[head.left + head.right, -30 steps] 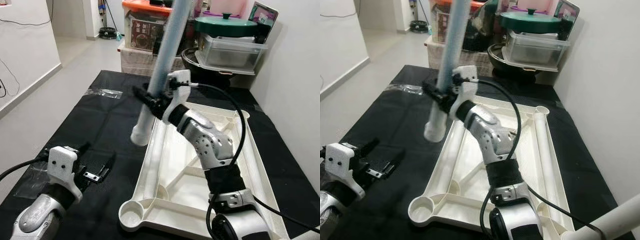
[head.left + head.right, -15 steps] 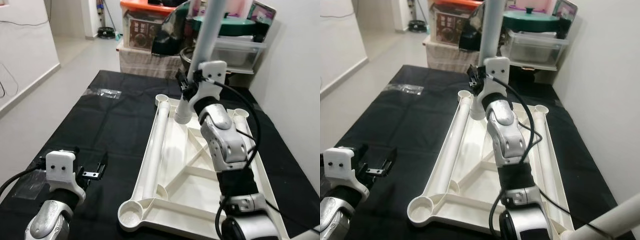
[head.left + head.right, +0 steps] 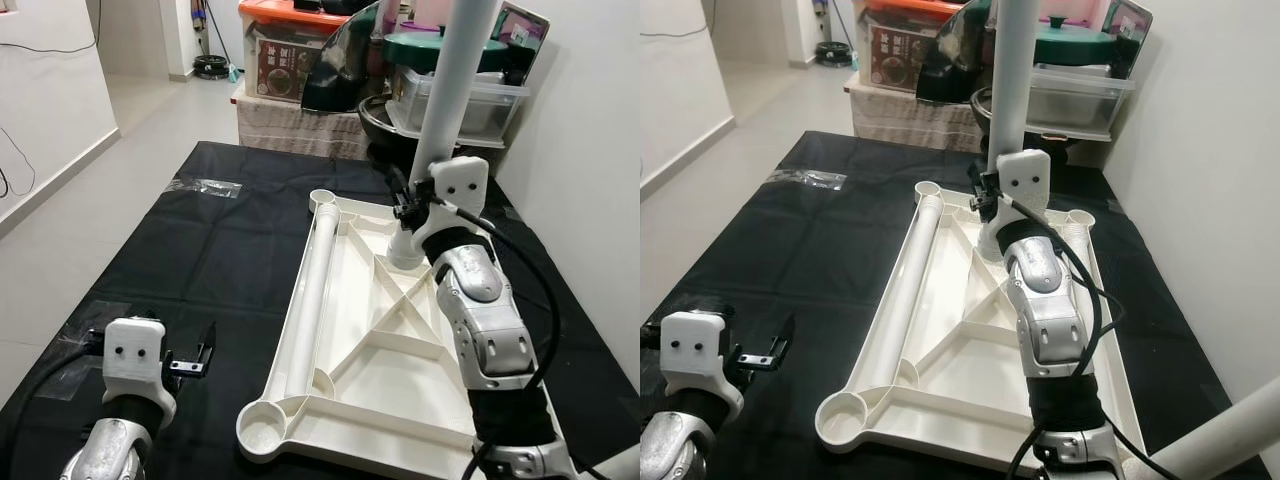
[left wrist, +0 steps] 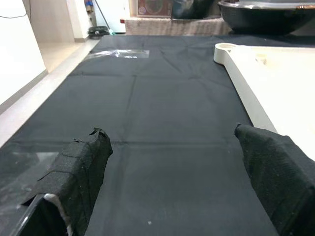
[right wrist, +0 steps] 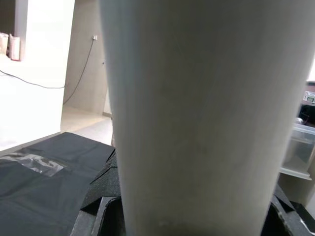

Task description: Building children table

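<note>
The white table top (image 3: 345,418) lies upside down on the black cloth (image 3: 200,250), with round sockets at its corners. My right gripper (image 3: 410,198) is shut on a pale table leg (image 3: 452,90) and holds it almost upright. The leg's lower end (image 3: 404,254) sits over the far right part of the table top, just left of the far right socket (image 3: 1080,217). In the right wrist view the leg (image 5: 197,113) is very close, with black fingers (image 5: 98,194) beside it. My left gripper (image 4: 168,132) hangs open low over the cloth at the near left, apart from the table top.
Storage boxes (image 3: 285,60), a black pan (image 3: 385,120) and a green-lidded container (image 3: 470,75) crowd the far end. A wall (image 3: 590,150) runs along the right, open floor (image 3: 60,200) on the left. Clear tape (image 3: 205,185) lies on the cloth. Another white leg (image 3: 1230,435) pokes in at the near right.
My right arm has swung the leg from a rightward tilt over the table top's left rail to nearly upright at its far right. My left gripper has sunk lower and turned level.
</note>
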You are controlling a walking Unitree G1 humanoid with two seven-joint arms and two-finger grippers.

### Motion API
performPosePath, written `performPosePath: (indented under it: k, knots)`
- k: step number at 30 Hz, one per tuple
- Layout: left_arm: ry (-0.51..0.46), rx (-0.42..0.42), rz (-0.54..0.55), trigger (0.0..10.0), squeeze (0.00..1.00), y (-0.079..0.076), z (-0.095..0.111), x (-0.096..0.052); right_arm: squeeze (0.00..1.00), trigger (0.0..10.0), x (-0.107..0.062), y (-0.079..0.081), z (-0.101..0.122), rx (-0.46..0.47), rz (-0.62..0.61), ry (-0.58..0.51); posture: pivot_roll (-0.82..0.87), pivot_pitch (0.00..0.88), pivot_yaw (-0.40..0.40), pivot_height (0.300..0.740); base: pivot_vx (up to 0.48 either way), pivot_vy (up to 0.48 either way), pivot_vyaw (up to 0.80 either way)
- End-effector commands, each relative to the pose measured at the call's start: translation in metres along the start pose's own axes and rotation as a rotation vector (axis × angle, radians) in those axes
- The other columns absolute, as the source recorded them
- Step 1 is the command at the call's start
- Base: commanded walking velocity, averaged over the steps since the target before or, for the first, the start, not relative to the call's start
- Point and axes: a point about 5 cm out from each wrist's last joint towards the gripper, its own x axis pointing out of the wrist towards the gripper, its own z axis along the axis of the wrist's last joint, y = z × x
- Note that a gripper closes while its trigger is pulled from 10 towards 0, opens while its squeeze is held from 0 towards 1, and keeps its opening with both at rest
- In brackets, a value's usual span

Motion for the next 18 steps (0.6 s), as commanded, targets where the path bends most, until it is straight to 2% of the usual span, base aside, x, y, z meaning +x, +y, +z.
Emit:
performPosePath:
  k: [1,7,10,18]
  knots:
    - [0.003,0.007,-0.006,10.0,0.00,-0.003,0.000,-0.002,0.00,10.0,-0.003,0.000,0.000,-0.017,0.010,0.006,0.06,0.000,-0.113,0.740,0.000,0.000,0.00]
    - [0.001,0.021,-0.002,10.0,0.00,-0.003,-0.001,-0.003,0.00,10.0,-0.020,0.007,-0.013,-0.014,0.073,0.065,0.06,0.000,-0.114,0.740,0.000,0.000,0.00]
    - [-0.005,0.028,-0.007,10.0,0.00,-0.005,-0.001,-0.003,0.00,10.0,-0.024,0.010,-0.016,-0.011,0.093,0.078,0.06,0.000,-0.115,0.740,0.000,0.322,-0.53]
    - [-0.018,0.038,-0.017,10.0,0.00,-0.007,0.000,-0.001,0.00,10.0,-0.023,0.017,-0.014,0.005,0.112,0.066,0.06,0.000,-0.110,0.740,0.000,0.460,0.00]
